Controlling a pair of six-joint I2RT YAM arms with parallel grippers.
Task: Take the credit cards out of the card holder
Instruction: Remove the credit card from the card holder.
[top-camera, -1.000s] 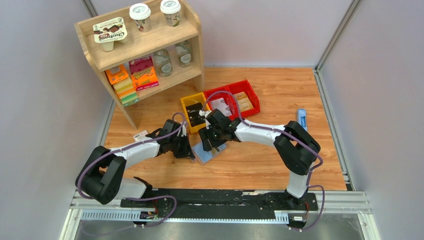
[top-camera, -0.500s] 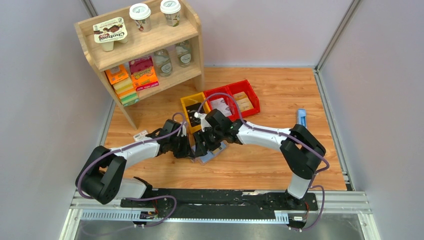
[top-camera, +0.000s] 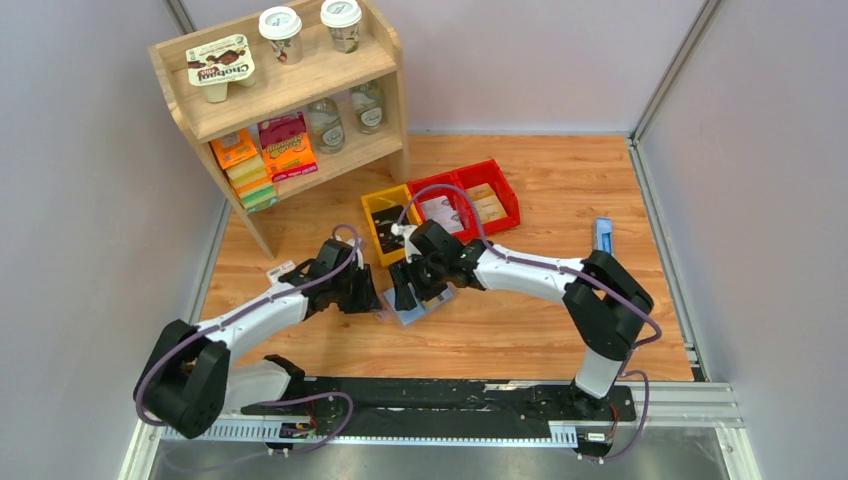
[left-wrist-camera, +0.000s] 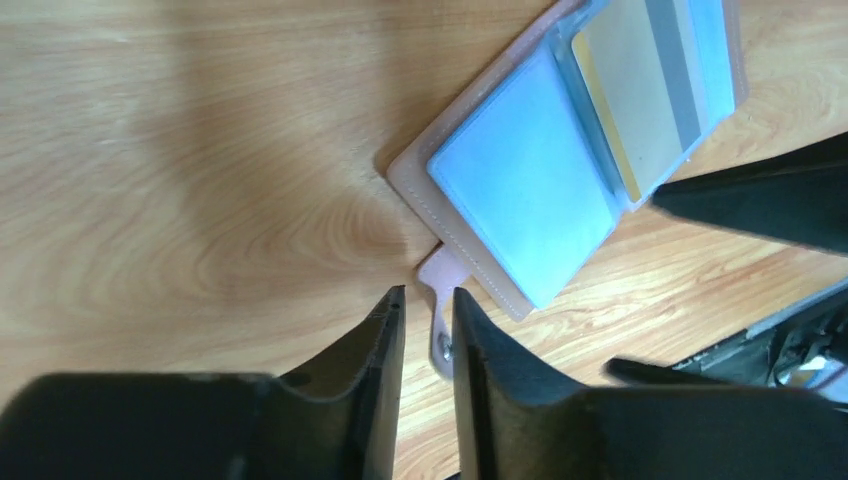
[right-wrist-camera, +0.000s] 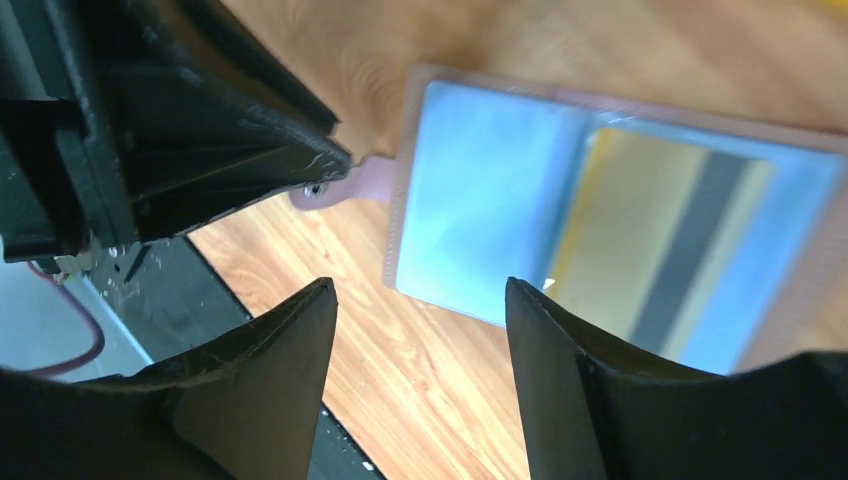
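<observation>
**Left wrist view: card holder lies open on the table**

Your left gripper has its jaws slightly parted astride the holder's snap tab, not clamping it. A yellowish striped card sits in the far pocket. Your right gripper hangs wide open and empty over the holder, hiding most of it from above. The yellow bin and red bins sit just behind.
</observation>
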